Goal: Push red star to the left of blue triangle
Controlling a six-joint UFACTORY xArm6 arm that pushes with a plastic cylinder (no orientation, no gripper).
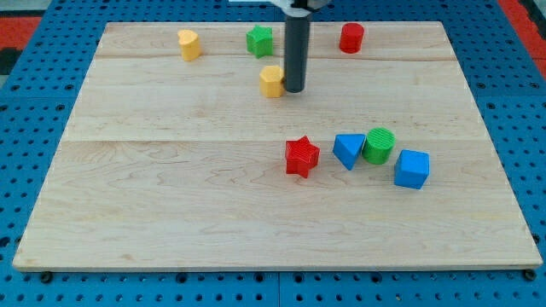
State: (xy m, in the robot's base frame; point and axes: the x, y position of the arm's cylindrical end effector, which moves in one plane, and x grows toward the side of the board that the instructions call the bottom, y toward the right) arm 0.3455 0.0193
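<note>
The red star (302, 157) lies on the wooden board (171, 196), right of centre. The blue triangle (347, 150) lies just to its right, with a small gap between them. My tip (294, 89) stands near the view's top centre, well above the red star and touching or almost touching the right side of a yellow block (272, 82).
A green cylinder (378, 146) touches the blue triangle's right side, and a blue cube (412, 169) lies right of that. Along the top edge lie a yellow block (188, 44), a green star-like block (259, 40) and a red cylinder (351, 37).
</note>
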